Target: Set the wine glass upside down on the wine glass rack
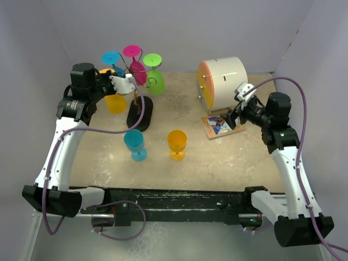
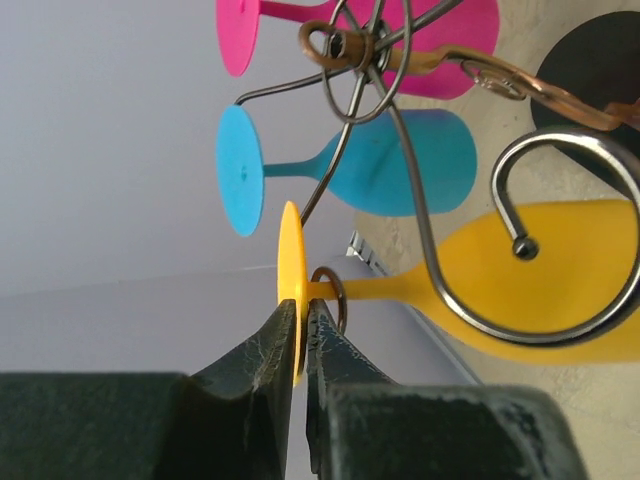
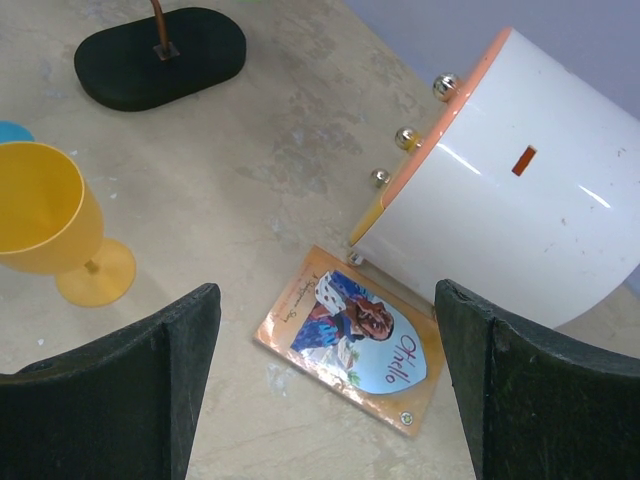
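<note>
Wire arms (image 2: 520, 245), hung glasses (image 2: 400, 165) seemingly hem left hand (image 2: 303, 312).

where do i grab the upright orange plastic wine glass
Take the upright orange plastic wine glass by its thin stem, coming in level from its right side: the bowl looks wide, the foot lies flat on the table, and the blue plastic glass stands on its left.

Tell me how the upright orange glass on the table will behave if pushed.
The orange glass probably tips easily: a wide bowl sits on a thin stem and small foot. It looks like light plastic, so it is likely not fragile. Once down, it could roll in an arc.
</note>
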You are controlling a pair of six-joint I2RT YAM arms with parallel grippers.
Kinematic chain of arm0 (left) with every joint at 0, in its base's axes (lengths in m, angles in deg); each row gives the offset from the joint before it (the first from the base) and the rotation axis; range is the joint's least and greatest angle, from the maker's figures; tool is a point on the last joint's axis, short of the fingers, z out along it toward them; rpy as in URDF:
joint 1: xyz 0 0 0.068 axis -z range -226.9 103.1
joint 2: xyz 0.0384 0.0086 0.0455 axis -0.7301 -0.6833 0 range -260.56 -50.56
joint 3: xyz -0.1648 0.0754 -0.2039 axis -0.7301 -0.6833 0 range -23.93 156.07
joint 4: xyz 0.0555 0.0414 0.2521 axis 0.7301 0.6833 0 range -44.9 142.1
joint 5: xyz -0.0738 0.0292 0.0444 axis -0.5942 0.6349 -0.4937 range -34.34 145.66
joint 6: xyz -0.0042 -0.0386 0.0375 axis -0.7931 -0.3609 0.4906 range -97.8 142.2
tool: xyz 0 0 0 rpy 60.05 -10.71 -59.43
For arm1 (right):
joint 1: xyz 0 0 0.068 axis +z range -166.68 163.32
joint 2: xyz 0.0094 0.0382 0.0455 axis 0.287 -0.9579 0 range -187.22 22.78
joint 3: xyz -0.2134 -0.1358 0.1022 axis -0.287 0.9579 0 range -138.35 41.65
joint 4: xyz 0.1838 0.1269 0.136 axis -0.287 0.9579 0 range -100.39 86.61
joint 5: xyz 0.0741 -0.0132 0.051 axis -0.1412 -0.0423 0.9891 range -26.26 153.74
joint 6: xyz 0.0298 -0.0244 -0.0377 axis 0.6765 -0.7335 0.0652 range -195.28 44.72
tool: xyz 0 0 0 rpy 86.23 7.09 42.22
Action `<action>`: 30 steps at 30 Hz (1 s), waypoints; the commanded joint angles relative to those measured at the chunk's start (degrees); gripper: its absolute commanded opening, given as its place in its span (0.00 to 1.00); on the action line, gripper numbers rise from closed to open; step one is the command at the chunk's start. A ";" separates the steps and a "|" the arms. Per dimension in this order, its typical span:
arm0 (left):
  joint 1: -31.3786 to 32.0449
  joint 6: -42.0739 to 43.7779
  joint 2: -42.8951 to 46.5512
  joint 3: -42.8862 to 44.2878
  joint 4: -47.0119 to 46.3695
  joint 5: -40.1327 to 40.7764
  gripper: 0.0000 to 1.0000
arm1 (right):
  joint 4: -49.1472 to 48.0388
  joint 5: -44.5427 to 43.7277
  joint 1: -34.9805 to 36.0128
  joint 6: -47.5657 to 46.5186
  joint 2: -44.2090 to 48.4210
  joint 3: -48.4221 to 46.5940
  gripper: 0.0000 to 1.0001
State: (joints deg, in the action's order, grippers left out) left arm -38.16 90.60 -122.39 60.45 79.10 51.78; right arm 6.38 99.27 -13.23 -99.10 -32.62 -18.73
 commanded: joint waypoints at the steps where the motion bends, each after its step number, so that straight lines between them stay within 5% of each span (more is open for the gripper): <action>1: 1.08 -1.77 -1.03 0.33 -1.50 -1.76 0.13 | -2.31 1.12 -0.50 -0.24 1.28 0.33 0.90; 17: 1.38 -2.48 2.22 -1.09 2.39 -1.53 0.37 | -2.27 1.23 -0.72 -0.43 0.93 0.44 0.91; 21: 1.38 -3.03 4.44 -2.27 2.10 -0.70 0.64 | -2.27 1.64 -0.81 -0.24 0.58 0.44 0.91; 30: 1.29 -10.17 9.17 -2.37 5.20 0.86 0.82 | -2.19 1.70 -1.40 -0.25 0.55 0.37 0.91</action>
State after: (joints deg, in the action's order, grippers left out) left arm -37.07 86.16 -116.33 58.15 84.06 51.67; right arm 6.36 99.47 -14.17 -99.10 -32.64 -18.10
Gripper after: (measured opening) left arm 0.789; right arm 0.907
